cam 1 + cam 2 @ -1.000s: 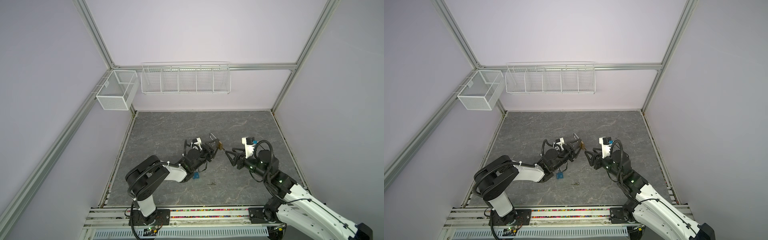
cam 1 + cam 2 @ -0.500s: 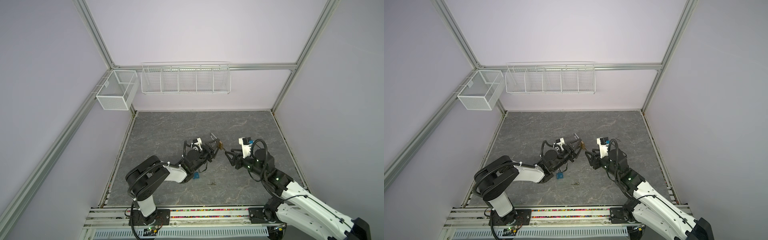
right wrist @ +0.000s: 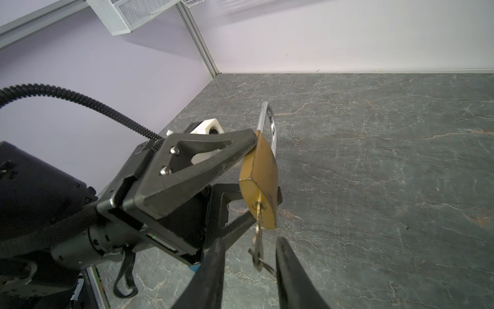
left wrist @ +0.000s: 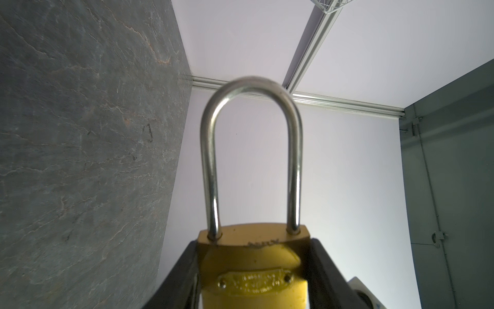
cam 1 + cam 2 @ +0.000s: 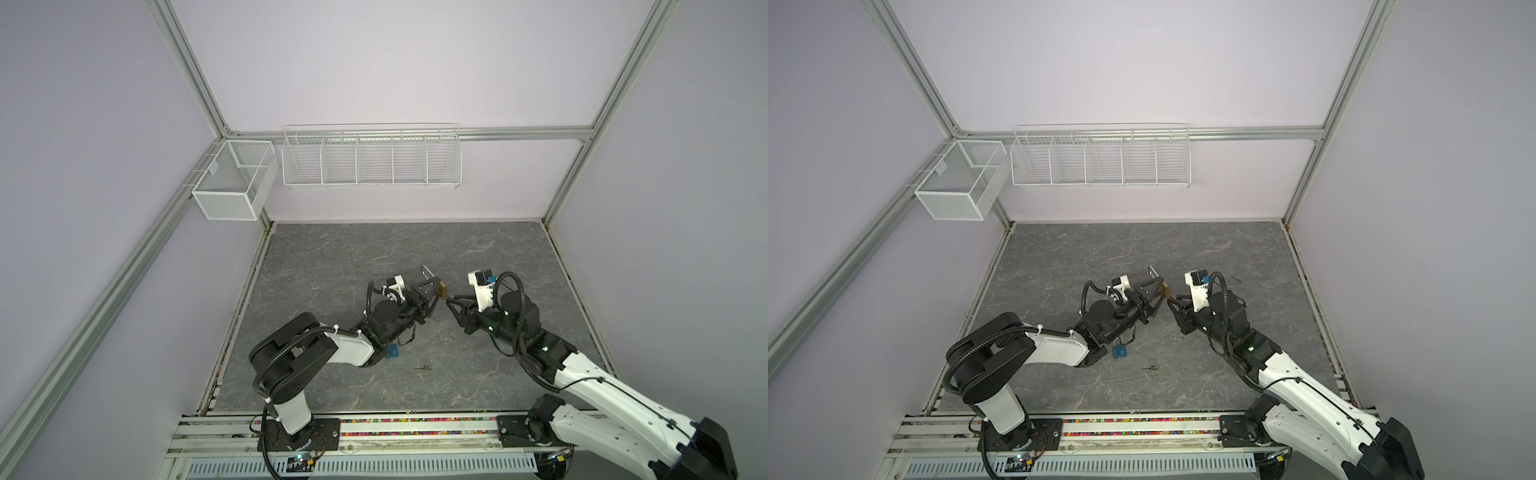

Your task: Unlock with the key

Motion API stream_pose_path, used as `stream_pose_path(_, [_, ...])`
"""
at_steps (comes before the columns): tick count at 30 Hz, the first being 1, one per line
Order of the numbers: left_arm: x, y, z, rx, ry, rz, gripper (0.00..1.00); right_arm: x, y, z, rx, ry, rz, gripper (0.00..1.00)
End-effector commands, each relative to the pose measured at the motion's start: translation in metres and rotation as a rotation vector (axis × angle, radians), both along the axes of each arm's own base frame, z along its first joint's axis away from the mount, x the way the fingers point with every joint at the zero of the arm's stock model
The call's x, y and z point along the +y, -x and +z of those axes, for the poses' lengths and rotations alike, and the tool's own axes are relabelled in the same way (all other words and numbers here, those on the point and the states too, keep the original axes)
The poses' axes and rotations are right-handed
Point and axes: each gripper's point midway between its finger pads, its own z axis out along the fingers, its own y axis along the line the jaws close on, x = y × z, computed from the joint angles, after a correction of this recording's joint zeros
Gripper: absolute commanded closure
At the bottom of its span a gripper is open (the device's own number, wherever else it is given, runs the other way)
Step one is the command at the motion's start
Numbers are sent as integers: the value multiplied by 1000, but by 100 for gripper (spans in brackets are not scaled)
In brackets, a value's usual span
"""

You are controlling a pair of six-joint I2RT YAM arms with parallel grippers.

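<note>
A brass padlock [image 4: 254,270] with a silver shackle [image 4: 251,88] is held off the floor, my left gripper [image 4: 254,246] shut on its body. Both shackle legs sit in the body. In both top views the padlock [image 5: 443,287] [image 5: 1165,288] hangs mid-floor between the two arms. A small key [image 3: 258,235] sticks out of the keyhole in the padlock's [image 3: 260,171] base, a ring dangling from it. My right gripper [image 3: 250,248] brackets the key's head, one finger on each side, with a gap showing on both sides.
A blue padlock [image 5: 1120,351] lies on the grey stone floor beside the left arm. Another small key [image 5: 1150,367] lies a little nearer the front rail. A white wire rack [image 5: 370,158] and a mesh basket [image 5: 232,183] hang on the walls.
My right gripper's jaws have narrowed around the key and the right wrist has shifted slightly toward the padlock. The left arm and padlock have stayed still.
</note>
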Motion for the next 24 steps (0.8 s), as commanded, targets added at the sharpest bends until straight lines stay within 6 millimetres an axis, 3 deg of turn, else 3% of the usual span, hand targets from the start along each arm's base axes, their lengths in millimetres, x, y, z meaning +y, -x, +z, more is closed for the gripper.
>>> stream_pose_path(1, [5,7,45,-75,121,-5,100,4,-1,13,-37,-18,18,69])
stream_pose_path(8, [5,6,45,-75,121,-3,100,5,-2,13,-33,-15,19,74])
stream_pose_path(14, [5,6,47,-75,117,2,100,6,-5,12,-21,-15,13,93])
stream_pose_path(24, [2,5,41,-84,45,8,100,2,-7,15,23,33,-13,93])
